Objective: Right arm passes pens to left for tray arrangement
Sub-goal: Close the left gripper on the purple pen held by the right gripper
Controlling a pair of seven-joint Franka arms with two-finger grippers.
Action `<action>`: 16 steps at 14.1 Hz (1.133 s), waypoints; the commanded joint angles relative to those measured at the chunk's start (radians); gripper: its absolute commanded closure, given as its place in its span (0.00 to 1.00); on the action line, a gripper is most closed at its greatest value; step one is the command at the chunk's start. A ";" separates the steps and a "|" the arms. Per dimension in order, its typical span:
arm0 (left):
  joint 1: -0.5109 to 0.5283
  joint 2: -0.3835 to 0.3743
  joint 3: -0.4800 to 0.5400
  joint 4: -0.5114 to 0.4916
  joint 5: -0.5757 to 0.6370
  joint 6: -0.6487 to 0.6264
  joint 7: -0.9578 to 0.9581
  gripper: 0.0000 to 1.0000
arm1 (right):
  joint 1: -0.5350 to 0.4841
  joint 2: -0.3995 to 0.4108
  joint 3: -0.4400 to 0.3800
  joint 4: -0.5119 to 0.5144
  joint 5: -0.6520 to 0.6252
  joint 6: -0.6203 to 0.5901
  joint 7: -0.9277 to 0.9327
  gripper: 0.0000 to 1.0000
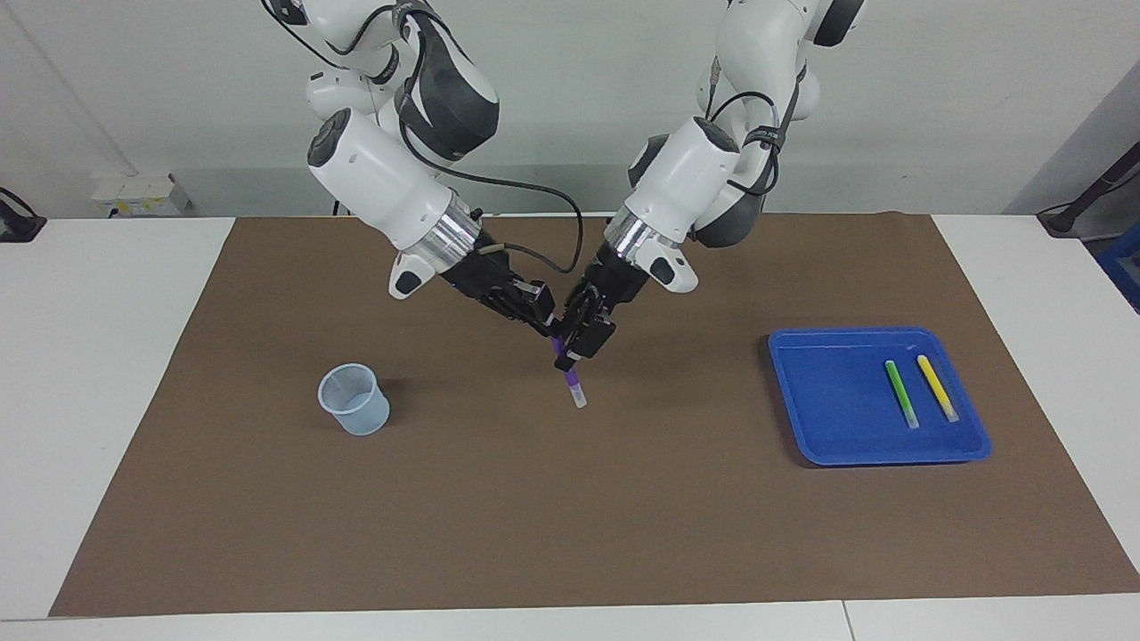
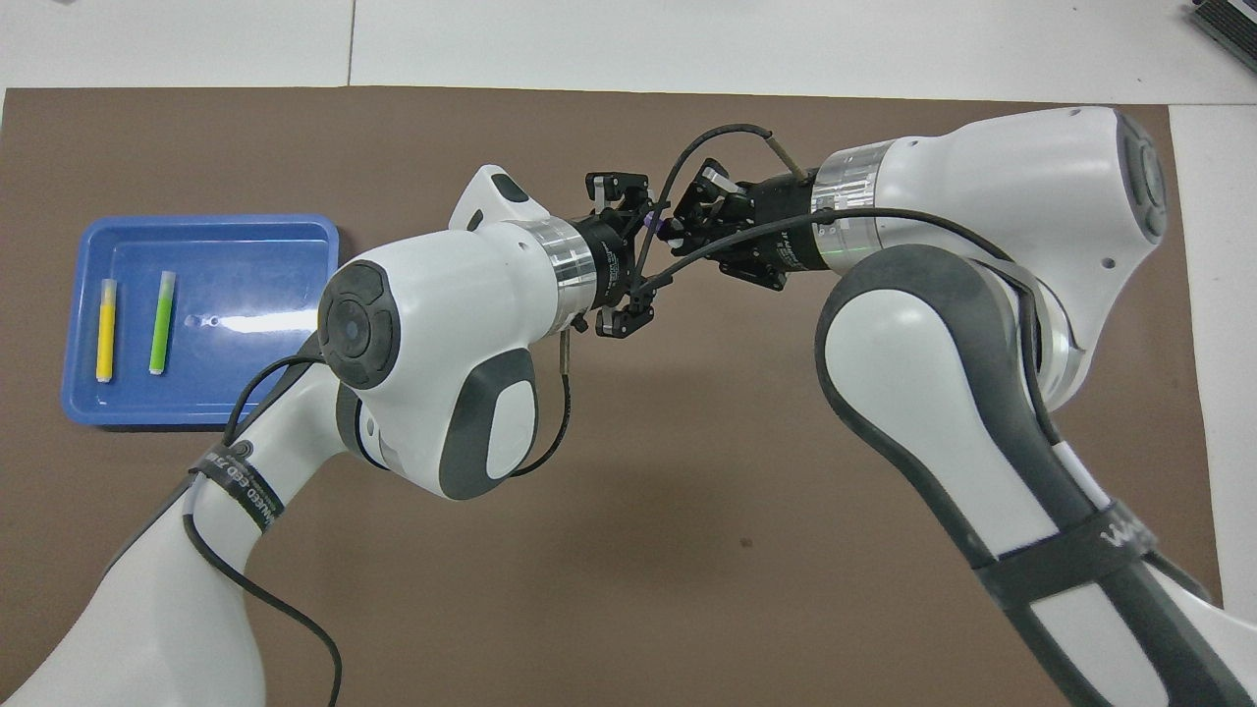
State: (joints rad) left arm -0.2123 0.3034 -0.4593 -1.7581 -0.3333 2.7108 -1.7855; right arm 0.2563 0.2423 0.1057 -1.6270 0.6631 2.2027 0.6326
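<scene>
The purple pen (image 1: 571,380) hangs slanted over the middle of the brown mat, whitish tip down. My right gripper (image 1: 545,328) is shut on its upper end. My left gripper (image 1: 577,343) has come in at the pen's middle, just below the right one; I cannot tell whether it grips. In the overhead view the left gripper (image 2: 640,251) and right gripper (image 2: 678,222) meet head to head and hide most of the pen. The green pen (image 1: 901,393) and the yellow pen (image 1: 937,388) lie side by side in the blue tray (image 1: 828,401) at the left arm's end of the table.
A small clear plastic cup (image 1: 354,399) stands upright on the mat toward the right arm's end. The brown mat (image 1: 570,516) covers most of the white table. In the overhead view the tray (image 2: 245,285) holds the green pen (image 2: 161,322) and yellow pen (image 2: 104,329).
</scene>
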 commanded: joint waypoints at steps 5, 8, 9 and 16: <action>-0.013 0.003 0.008 0.009 -0.013 0.015 -0.029 1.00 | 0.001 -0.003 0.000 -0.011 0.027 0.023 0.004 0.87; -0.015 0.005 0.008 0.015 -0.007 0.015 -0.031 1.00 | 0.001 -0.004 0.000 -0.016 0.026 0.023 0.002 0.87; -0.015 0.005 0.008 0.017 -0.006 0.015 -0.031 1.00 | 0.003 -0.004 0.000 -0.017 0.024 0.025 -0.001 0.85; 0.004 0.003 0.011 0.049 0.085 -0.078 -0.014 1.00 | -0.012 -0.012 -0.006 -0.002 -0.031 0.011 -0.005 0.00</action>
State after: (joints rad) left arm -0.2135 0.3041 -0.4536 -1.7440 -0.2951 2.6993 -1.7923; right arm 0.2555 0.2423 0.1017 -1.6300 0.6590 2.2203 0.6345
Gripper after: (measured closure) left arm 0.815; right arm 0.251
